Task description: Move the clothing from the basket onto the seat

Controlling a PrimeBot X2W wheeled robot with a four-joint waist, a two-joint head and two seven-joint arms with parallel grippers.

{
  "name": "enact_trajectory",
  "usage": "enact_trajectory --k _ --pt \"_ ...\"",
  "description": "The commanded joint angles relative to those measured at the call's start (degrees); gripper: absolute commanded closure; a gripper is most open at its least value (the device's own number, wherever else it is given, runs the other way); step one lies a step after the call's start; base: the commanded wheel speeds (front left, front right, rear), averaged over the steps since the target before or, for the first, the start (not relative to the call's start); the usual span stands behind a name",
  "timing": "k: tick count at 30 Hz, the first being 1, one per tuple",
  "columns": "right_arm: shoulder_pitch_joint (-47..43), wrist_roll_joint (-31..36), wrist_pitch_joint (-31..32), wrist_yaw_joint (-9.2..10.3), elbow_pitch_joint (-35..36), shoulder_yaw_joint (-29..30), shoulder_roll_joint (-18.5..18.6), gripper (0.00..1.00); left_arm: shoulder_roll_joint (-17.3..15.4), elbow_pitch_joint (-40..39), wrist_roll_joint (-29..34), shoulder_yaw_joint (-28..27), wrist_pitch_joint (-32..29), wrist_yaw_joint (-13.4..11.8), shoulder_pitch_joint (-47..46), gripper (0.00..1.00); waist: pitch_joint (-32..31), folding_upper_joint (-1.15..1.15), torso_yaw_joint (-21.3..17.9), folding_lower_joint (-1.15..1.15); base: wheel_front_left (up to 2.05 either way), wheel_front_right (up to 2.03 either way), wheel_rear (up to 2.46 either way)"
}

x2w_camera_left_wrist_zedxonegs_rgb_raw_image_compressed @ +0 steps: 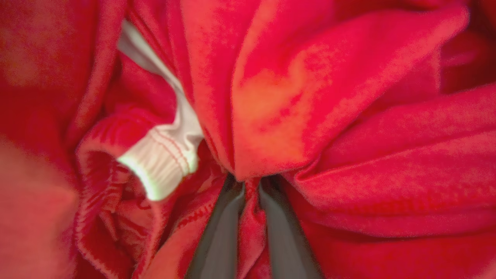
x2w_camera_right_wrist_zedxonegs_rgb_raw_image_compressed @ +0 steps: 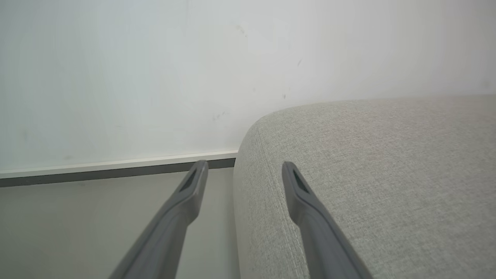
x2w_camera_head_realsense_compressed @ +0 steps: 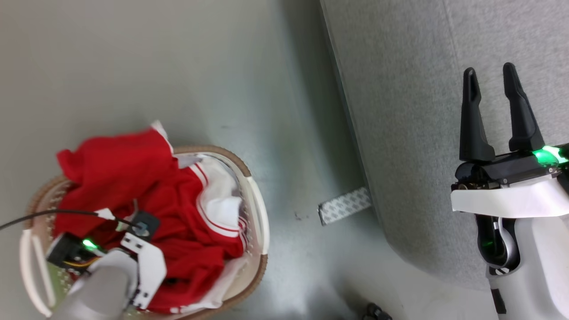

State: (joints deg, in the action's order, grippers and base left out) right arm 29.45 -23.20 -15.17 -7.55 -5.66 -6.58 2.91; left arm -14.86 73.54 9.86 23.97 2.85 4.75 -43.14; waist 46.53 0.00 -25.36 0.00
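Observation:
The red clothing [x2w_camera_head_realsense_compressed: 146, 195] with white trim lies heaped in the round white basket [x2w_camera_head_realsense_compressed: 260, 222] at the lower left, one part hanging over the far rim. My left wrist [x2w_camera_head_realsense_compressed: 142, 262] reaches down into the heap, and its fingers are buried in the fabric. Up close, my left gripper [x2w_camera_left_wrist_zedxonegs_rgb_raw_image_compressed: 250, 186] is shut on a fold of the red clothing [x2w_camera_left_wrist_zedxonegs_rgb_raw_image_compressed: 310, 97], beside a white ribbed cuff [x2w_camera_left_wrist_zedxonegs_rgb_raw_image_compressed: 162, 159]. My right gripper [x2w_camera_head_realsense_compressed: 489, 70] stands open and empty over the light-grey seat [x2w_camera_head_realsense_compressed: 422, 111]. From the right wrist, the open right gripper [x2w_camera_right_wrist_zedxonegs_rgb_raw_image_compressed: 245, 166] sits at the seat's [x2w_camera_right_wrist_zedxonegs_rgb_raw_image_compressed: 387, 174] rounded edge.
A pale white cloth [x2w_camera_head_realsense_compressed: 222, 200] lies in the basket under the red fabric. A patterned strip [x2w_camera_head_realsense_compressed: 344, 205] is on the grey floor at the sofa's foot. A small dark object [x2w_camera_head_realsense_compressed: 375, 311] is at the bottom edge. A white wall [x2w_camera_right_wrist_zedxonegs_rgb_raw_image_compressed: 155, 77] with a baseboard stands beyond the seat.

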Motion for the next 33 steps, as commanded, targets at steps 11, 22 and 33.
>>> enact_trajectory --k 11,22,33 --pt "-1.8 6.97 0.03 0.12 -1.87 1.57 0.43 0.0 7.77 -0.23 -6.42 -2.59 10.04 0.49 4.11 1.0 -15.77 0.0 8.4 0.0 0.0 0.0 0.0" --pt "-6.64 7.87 0.03 0.12 -4.39 1.3 2.38 0.0 11.08 -7.53 -10.69 -2.93 12.36 1.38 9.62 1.0 -27.95 0.0 14.11 0.0 0.0 0.0 0.0" --pt "-12.07 7.49 0.03 0.12 -5.92 1.07 3.8 0.0 11.63 -25.49 -16.98 -3.58 12.36 2.36 17.88 1.0 -37.19 0.0 19.61 0.0 0.0 0.0 0.0"
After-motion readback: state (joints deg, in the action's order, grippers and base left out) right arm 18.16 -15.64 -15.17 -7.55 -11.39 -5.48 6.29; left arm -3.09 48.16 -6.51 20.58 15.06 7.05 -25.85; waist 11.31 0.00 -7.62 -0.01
